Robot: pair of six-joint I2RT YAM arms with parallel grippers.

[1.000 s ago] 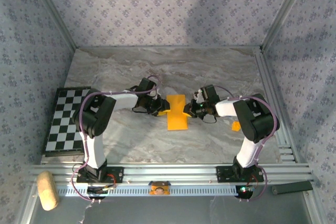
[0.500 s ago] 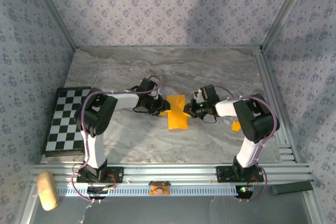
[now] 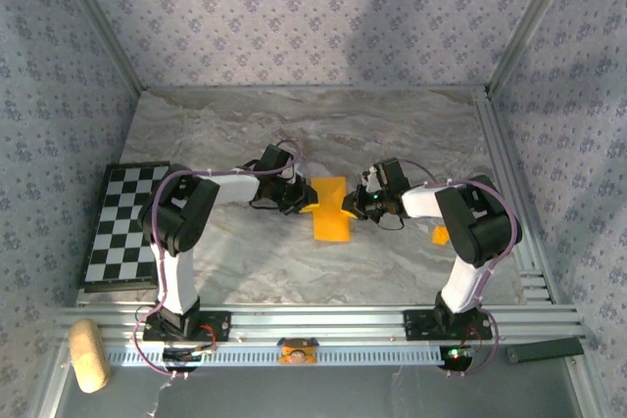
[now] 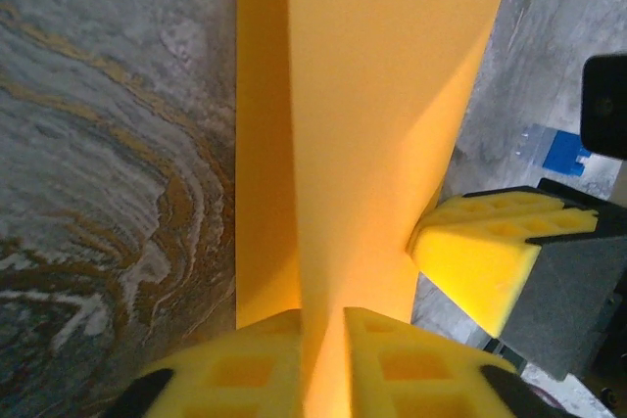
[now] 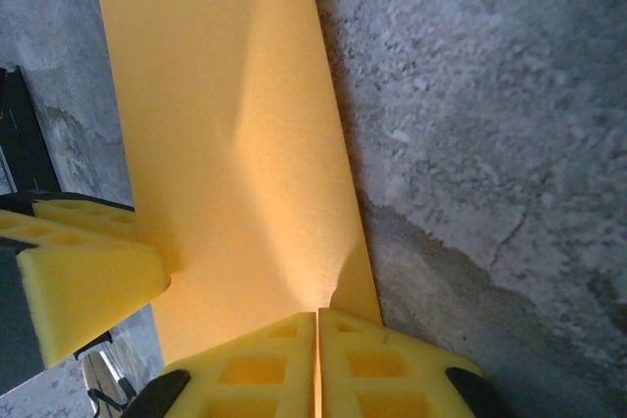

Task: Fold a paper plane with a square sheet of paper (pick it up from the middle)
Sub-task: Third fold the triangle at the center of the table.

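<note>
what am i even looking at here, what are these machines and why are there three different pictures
These are two robot arms bolted at the near edge of a marble table. The wide picture is taken from above and behind them, so the left arm is on the left. The other two pictures come from a small camera on each wrist, looking past that arm's own yellow padded fingers. In the middle of the table is a folded strip of orange-yellow paper. The left gripper is still closing on one side of it and the right gripper pinches the opposite side. Also there: a black-and-white chequered board at the far left, a tiny orange bit by the right arm, and a tan block near the front left corner.
</note>
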